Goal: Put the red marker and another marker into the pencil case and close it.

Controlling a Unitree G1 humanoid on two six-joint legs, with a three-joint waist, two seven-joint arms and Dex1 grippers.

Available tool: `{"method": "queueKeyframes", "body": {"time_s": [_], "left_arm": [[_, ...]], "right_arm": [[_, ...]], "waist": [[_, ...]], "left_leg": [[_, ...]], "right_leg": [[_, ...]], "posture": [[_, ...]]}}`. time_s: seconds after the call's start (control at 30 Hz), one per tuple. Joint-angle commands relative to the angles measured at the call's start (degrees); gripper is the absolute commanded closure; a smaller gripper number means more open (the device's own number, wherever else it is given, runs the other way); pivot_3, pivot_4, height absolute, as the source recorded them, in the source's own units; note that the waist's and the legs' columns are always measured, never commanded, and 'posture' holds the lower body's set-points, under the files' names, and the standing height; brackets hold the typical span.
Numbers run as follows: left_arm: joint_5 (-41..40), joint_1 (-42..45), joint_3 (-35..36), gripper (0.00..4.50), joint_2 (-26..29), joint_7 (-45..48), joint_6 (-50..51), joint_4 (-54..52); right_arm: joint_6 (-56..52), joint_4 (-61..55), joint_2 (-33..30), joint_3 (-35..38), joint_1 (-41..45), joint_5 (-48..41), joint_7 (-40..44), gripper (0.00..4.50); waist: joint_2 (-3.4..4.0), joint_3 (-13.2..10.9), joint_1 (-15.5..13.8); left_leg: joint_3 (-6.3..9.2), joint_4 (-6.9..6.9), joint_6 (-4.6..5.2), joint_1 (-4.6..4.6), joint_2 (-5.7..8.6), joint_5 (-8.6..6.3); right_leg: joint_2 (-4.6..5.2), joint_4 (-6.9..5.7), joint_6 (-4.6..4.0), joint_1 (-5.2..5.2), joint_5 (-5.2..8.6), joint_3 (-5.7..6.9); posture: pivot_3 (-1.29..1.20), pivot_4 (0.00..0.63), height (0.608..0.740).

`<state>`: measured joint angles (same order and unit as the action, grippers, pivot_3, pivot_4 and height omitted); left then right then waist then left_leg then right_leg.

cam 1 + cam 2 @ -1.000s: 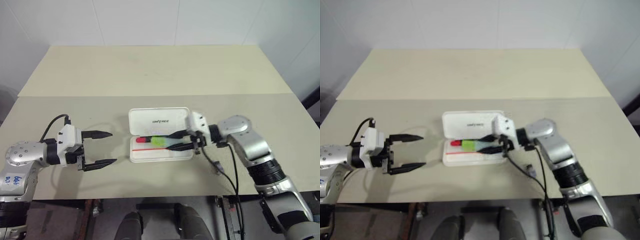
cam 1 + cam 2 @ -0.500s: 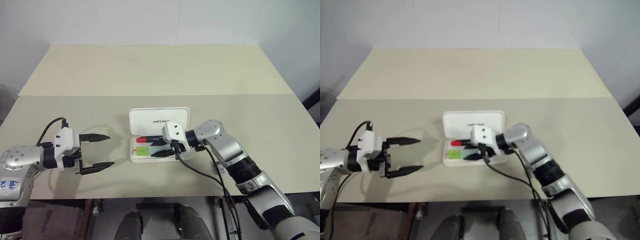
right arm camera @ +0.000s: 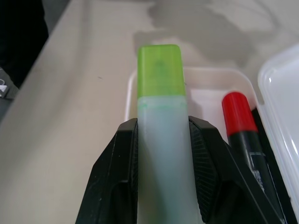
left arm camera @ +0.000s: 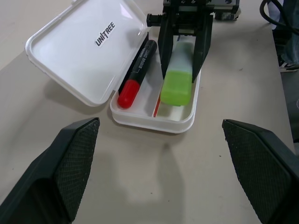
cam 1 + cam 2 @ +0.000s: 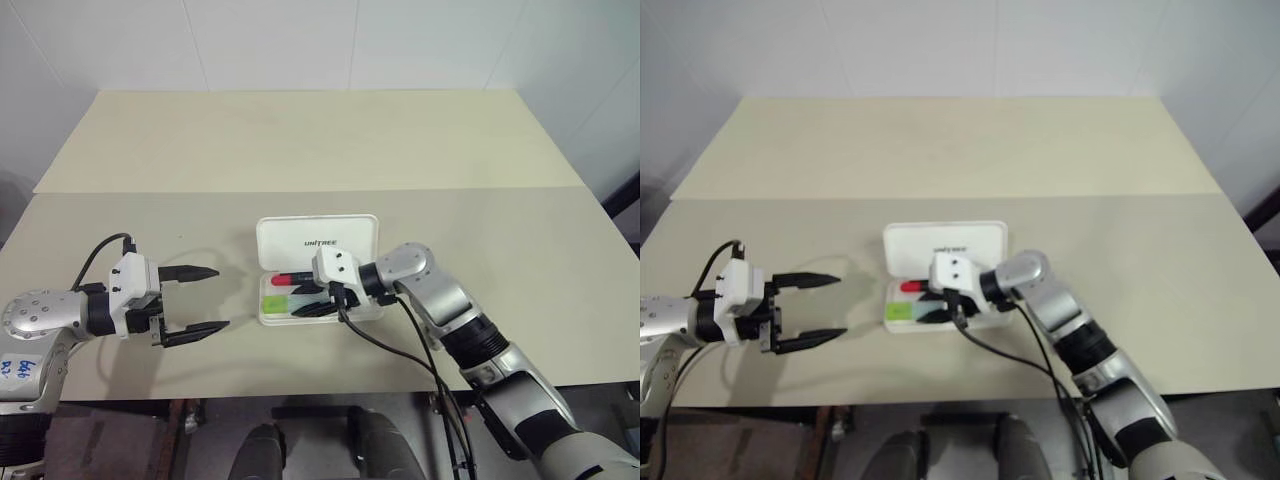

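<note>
over the open pencil case [image 4: 88, 56], green marker [image 4: 180, 74] pinched between right claw [image 4: 183, 70] fingers

The white pencil case [image 4: 84, 51] lies open. The red marker [image 4: 136, 77] lies inside it. The green marker [image 4: 178, 79] is over the case, beside the red marker.

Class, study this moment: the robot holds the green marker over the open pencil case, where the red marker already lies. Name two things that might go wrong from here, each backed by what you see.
1. The right tool grips the green marker over the pencil case, with the cap near the end wall. Released too far along, it may land on the rim.
2. The red marker lies beside the hinge; if the green marker rests on it, the lid may not shut.
</note>
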<state>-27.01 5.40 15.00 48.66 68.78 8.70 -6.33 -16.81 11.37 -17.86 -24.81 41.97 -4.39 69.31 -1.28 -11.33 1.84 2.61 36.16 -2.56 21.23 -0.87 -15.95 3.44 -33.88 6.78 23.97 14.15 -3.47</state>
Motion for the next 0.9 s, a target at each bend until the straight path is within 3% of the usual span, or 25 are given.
{"method": "queueKeyframes", "body": {"time_s": [0.03,0.1,0.43,0.67,0.9], "left_arm": [[-0.9,0.4,0.8,0.0,0.3,-0.2,-0.2,-1.4],[-0.7,0.6,0.7,0.0,0.3,-0.2,-0.3,-1.2],[-0.7,0.7,0.3,0.0,0.0,-0.5,-0.5,-1.3],[-0.3,1.7,-0.8,0.0,-0.6,-0.6,-0.7,-1.0],[-0.5,2.6,-3.3,0.0,-2.1,-1.4,-0.1,-3.3]], "right_arm": [[0.7,-0.1,0.7,0.2,1.1,0.2,-0.8,3.39],[1.0,0.3,0.8,0.3,1.4,0.4,-0.7,3.39],[1.1,0.0,0.6,1.3,2.8,0.1,-0.3,0.02],[-4.4,-5.9,1.0,5.8,2.1,-7.5,0.6,0.02],[-8.0,-15.5,-4.9,13.2,-4.9,-14.2,-0.8,0.02]], "waist": [[0.0,0.0,0.0],[0.0,0.0,0.0],[0.0,0.0,0.0],[0.0,0.0,0.0],[-0.05,0.0,-0.4]], "left_leg": [[0.0,0.0,0.0,0.0,0.0,0.0],[0.0,0.0,0.0,0.0,0.0,0.0],[0.0,0.0,0.0,0.01,0.0,0.0],[0.0,-0.01,0.0,0.02,0.0,0.0],[0.02,-0.02,-0.01,0.07,0.02,-0.01]], "right_leg": [[0.0,0.0,0.0,0.01,0.0,0.0],[0.0,-0.01,0.0,0.01,0.0,0.0],[0.0,-0.01,0.0,0.01,0.0,0.0],[0.0,-0.02,0.0,0.02,0.0,0.0],[0.04,0.03,0.0,0.02,0.0,0.02]], "posture": [[0.0,0.15,0.74],[0.0,0.15,0.74],[0.0,0.15,0.74],[0.0,0.15,0.74],[0.0,0.15,0.74]]}}
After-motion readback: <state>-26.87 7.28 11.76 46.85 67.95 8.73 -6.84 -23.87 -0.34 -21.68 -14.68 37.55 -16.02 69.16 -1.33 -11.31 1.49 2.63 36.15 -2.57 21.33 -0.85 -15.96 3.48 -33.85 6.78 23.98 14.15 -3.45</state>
